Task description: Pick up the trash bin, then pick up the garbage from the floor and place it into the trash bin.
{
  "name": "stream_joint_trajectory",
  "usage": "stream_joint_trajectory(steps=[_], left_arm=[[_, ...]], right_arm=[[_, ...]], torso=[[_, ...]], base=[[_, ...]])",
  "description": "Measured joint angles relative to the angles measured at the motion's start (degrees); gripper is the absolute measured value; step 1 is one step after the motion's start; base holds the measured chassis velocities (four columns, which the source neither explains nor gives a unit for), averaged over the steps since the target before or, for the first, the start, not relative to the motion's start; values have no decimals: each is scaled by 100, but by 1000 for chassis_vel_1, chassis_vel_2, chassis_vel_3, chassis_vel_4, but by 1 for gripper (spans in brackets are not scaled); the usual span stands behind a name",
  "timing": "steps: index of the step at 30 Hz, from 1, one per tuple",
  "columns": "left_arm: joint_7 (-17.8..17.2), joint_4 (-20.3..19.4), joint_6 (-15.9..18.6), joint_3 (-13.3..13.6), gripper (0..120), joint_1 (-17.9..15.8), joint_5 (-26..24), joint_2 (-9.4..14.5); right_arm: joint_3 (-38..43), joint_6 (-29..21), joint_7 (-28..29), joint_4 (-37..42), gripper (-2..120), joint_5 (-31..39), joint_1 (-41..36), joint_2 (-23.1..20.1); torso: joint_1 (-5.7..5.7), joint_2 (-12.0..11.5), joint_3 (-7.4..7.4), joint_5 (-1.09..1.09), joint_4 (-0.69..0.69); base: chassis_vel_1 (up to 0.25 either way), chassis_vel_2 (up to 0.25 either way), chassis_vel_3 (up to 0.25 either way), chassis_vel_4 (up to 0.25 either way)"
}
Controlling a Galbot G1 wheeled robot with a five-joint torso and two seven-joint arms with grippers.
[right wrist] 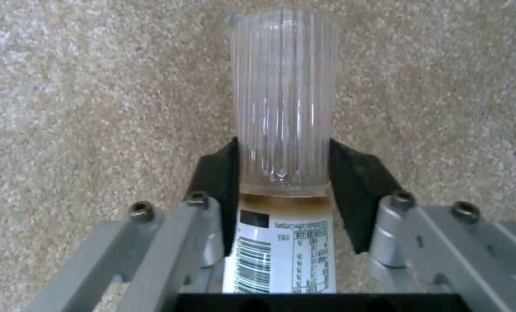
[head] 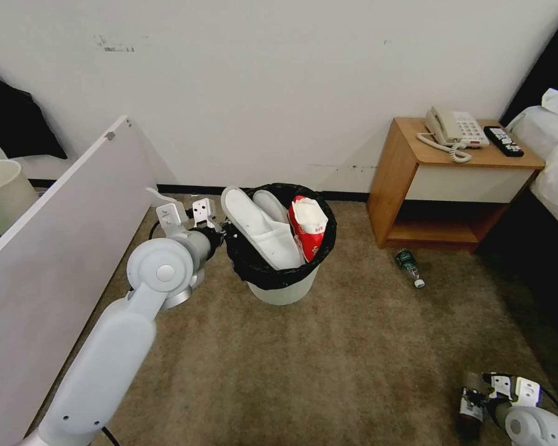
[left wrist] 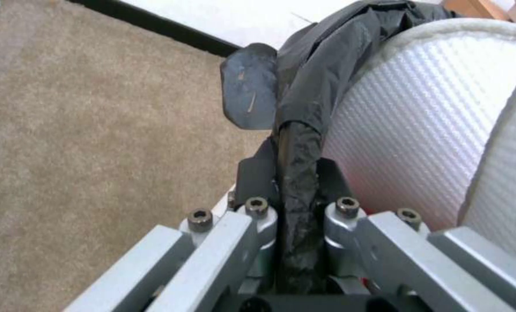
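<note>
The trash bin [head: 285, 286] is white with a black bag over its rim and sits at mid-carpet. It holds two white slippers [head: 260, 226] and a red-white wrapper [head: 308, 226]. My left gripper [head: 227, 238] is shut on the bin's left rim. The left wrist view shows the bagged rim [left wrist: 295, 173] pinched in that gripper [left wrist: 281, 112], next to a slipper [left wrist: 420, 130]. At the bottom right, my right gripper [head: 477, 402] is closing on a clear bottle [head: 468, 412]. The right wrist view shows the bottle [right wrist: 284, 108] between both pads [right wrist: 217, 173]. A green-labelled bottle [head: 409, 265] lies by the nightstand.
A wooden nightstand [head: 452, 179] at the right carries a telephone [head: 452, 127] and a black remote [head: 502, 140]. A bed [head: 555, 155] lies beyond it. A white board [head: 56, 235] leans at the left, with an unlined bucket [head: 0, 189] behind it. Open carpet lies in front.
</note>
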Motion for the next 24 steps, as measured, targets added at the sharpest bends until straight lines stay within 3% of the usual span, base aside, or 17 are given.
stream_joint_trajectory(steps=[7, 24], left_arm=[[-4, -48, -1, -11, 4, 40, 1, 24], [-49, -156, -5, -38, 4, 146, -11, 78]], right_arm=[[1, 87, -38, 3, 20, -56, 1, -2], [196, 281, -72, 240, 20, -272, -49, -15]], torso=[[0, 0, 0, 0, 0], [0, 0, 0, 1, 0]], base=[[0, 0, 0, 0], [0, 0, 0, 0]])
